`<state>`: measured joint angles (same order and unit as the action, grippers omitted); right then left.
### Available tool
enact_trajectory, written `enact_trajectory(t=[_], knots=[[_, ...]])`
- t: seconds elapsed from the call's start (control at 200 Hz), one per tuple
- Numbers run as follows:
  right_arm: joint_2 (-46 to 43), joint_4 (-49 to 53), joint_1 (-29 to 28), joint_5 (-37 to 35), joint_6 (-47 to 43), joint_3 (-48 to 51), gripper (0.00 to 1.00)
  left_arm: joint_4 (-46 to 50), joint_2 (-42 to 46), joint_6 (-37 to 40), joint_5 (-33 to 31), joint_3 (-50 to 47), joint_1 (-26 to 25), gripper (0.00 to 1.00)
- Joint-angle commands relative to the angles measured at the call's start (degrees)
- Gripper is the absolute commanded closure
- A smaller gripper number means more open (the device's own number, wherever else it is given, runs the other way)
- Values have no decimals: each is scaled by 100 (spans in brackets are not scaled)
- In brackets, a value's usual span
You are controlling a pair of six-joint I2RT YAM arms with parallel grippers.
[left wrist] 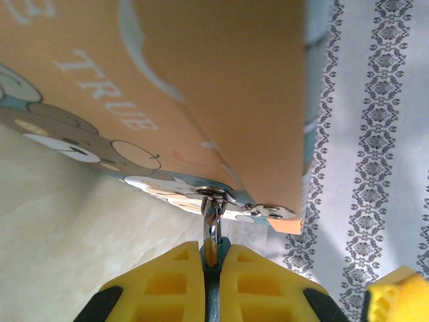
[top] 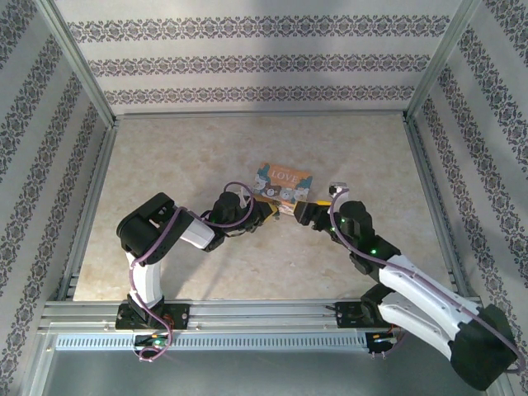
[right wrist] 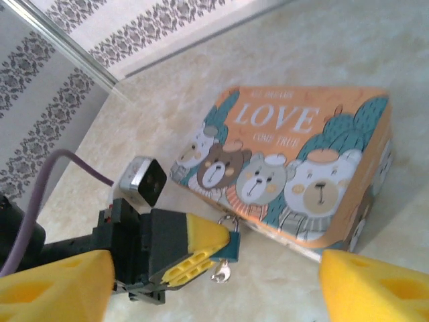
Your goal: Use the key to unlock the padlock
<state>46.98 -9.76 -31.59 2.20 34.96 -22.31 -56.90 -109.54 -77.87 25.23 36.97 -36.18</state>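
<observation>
Looking down, we see the orange box resting on the table; the left gripper clamps the small padlock at its near edge, the right gripper stands spread wide nearby.

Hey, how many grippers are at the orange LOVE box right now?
2. The left gripper is at the box's near edge, shut on the small padlock hanging there; the right gripper is open just right of it.

On the table the box lies mid-frame. Just below it sit the left gripper and right gripper, side by side (the padlock at its lower edge).
</observation>
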Motion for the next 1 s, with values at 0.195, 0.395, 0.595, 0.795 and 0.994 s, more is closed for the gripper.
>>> enact_trajectory(t=[0.195,0.395,0.595,0.795,0.994], knots=[[-884,422,192,-117,-1907,66,2,-13,374,98,61,-53,-62,96],[-1316,507,301,32,-2733,61,2,-6,531,30,18,-198,-88,96],[-1558,815,214,53,-3761,-132,2,94,730,-68,-74,-310,-142,96],[-1432,1350,-540,-437,-5188,-371,2,-2,817,-351,-235,-483,-235,97],[-989,1547,-1693,-1478,-6382,-461,2,14,897,-549,-424,-603,-344,97]])
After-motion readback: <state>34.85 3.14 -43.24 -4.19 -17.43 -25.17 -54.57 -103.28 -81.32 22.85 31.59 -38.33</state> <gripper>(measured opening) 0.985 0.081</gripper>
